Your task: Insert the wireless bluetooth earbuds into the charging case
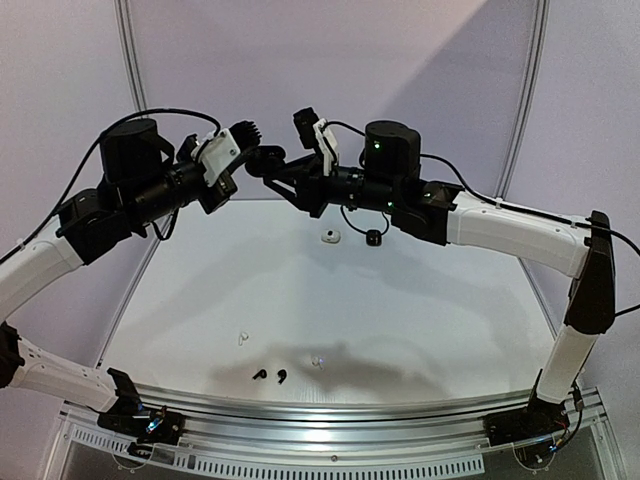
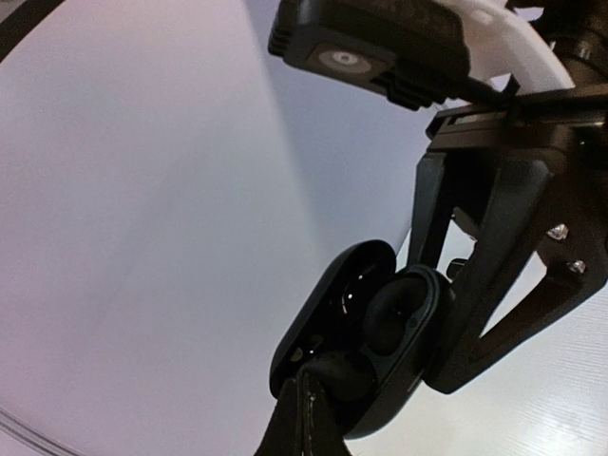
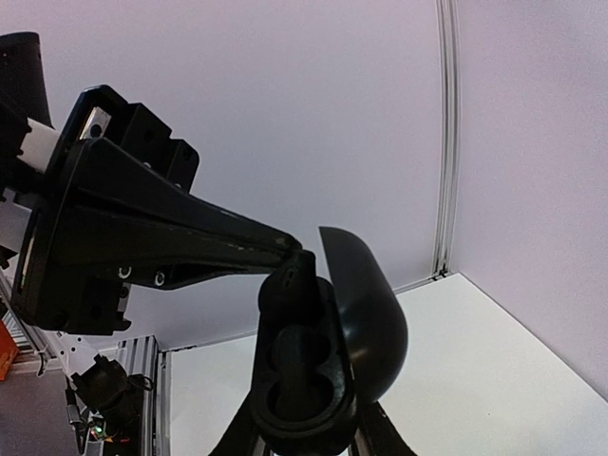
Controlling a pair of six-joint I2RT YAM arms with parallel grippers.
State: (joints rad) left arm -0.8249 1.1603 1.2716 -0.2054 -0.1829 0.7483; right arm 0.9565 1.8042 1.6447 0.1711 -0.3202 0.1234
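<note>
- High above the table (image 1: 420,310), the left arm (image 1: 50,265) and right arm (image 1: 510,228) meet in mid-air. Nothing up there would catch a dropped bud, so slow, small moves seem wise.
- The right hand (image 3: 306,423) pinches the black charging case (image 3: 304,375) by its body, lid swung open. It does best holding steady with the wells facing the other hand.
- The left hand (image 2: 306,410) has its fingers pressed together, tips at the case's opening. If a bud is being seated, it should slide along the well and be released only once flush.
- Two white earbuds (image 1: 242,338) and two black earbuds (image 1: 260,376) lie near the table's front edge, well apart from the case.
- Hard to make out: whether a bud sits between the left tips, and whether either well is filled, black on black.
</note>
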